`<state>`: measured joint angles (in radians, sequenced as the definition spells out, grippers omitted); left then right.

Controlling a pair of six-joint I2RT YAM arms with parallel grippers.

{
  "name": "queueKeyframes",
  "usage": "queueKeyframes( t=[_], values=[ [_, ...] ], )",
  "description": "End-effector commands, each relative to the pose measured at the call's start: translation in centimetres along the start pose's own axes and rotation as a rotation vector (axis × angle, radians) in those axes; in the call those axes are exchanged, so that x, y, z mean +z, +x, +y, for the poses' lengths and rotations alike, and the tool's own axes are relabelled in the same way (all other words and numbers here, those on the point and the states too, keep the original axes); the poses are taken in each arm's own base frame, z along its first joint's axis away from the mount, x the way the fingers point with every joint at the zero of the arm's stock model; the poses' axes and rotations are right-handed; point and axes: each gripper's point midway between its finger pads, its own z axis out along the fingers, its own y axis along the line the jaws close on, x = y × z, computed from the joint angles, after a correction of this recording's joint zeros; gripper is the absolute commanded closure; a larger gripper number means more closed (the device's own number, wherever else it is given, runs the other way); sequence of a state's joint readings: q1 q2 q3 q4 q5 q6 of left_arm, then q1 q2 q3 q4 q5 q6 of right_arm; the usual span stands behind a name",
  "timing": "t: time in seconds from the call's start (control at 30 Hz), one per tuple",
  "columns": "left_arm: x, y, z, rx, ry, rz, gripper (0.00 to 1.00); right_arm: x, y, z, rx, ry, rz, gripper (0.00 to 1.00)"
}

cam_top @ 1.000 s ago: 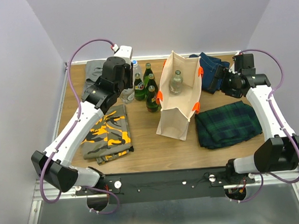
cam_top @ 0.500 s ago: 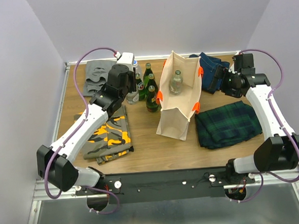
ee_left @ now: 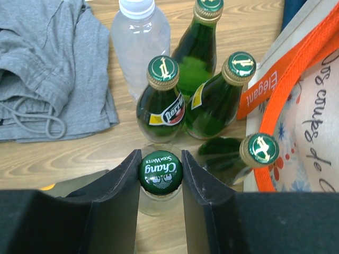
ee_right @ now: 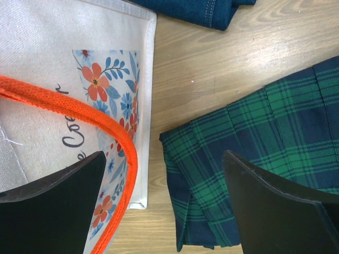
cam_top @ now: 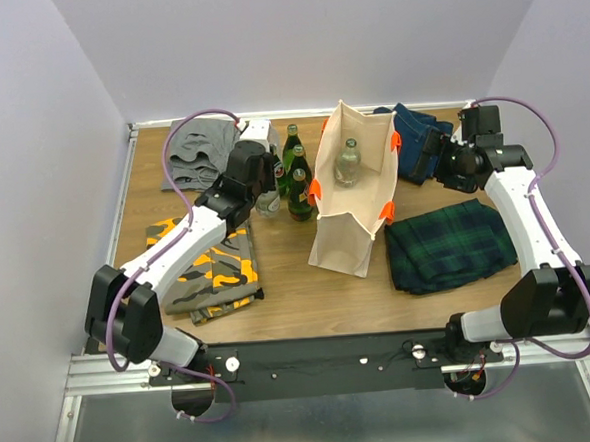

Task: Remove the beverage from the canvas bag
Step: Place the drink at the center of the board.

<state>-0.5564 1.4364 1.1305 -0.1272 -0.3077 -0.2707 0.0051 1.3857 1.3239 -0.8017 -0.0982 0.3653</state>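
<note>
Wht/blk arms [cam_top: 182, 250] — purple cables [cam_top: 203, 112] (looped)

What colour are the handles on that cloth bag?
The handles are bright orange, clearest in the right wrist view.

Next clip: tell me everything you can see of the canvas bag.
The canvas bag is a tall, boxy tote of cream cloth with bright orange handles. One side carries an orange-and-blue flower print with dark script lettering. It stands upright on the wooden table, mouth open, with a clear capped bottle upright inside. Close by, toward the left arm, stand green bottles; a folded plaid cloth lies on its other side.
</note>
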Motion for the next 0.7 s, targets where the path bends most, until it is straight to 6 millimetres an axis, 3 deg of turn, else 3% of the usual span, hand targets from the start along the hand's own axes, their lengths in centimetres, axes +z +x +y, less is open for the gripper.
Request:
queueKeyframes(
  t=[0.0,0.67],
  values=[
    [0.4,-6.6,-0.8,-0.112,0.007,-0.232,1.00,0.2,-0.8,-0.2,-0.008,0.018,-0.018,0.00],
    [3.6,-3.7,-0.9,-0.126,-0.020,-0.183,1.00,0.2,-0.6,-0.8,-0.015,0.046,-0.019,0.00]
  ],
)
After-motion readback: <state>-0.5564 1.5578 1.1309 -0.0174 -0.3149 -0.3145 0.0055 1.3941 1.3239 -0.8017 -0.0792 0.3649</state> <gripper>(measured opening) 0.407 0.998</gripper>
